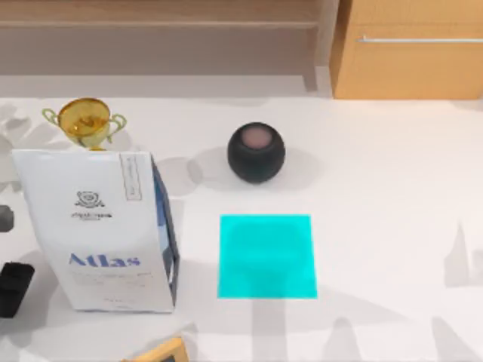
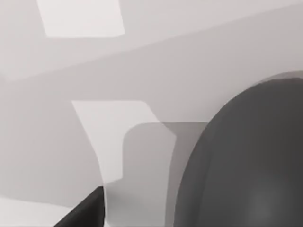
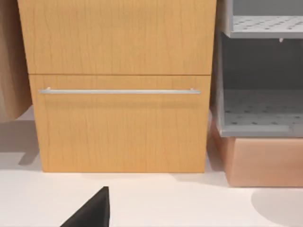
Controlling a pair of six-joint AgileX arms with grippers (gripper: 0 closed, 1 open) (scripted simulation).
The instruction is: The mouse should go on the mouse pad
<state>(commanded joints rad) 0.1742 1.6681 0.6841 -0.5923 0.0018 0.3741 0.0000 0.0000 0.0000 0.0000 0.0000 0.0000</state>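
White tabletop [image 1: 392, 196] with a wooden cabinet [image 1: 407, 49] at its far right. A white bag [image 1: 94, 226] marked "Atlas" stands at the left. The cyan mouse pad [image 1: 267, 256] lies flat at mid-table, just right of the bag. A black ball-shaped object [image 1: 256, 153] sits beyond the pad and a gold trophy [image 1: 84, 121] behind the bag. The left pincer [image 2: 83, 213] is near a dark rounded form and the right pincer [image 3: 90, 213] faces the cabinet; whether either is open or closed cannot be told.

Top view looks down on the table [image 1: 377, 188]; right wrist faces the cabinet [image 3: 118, 94]
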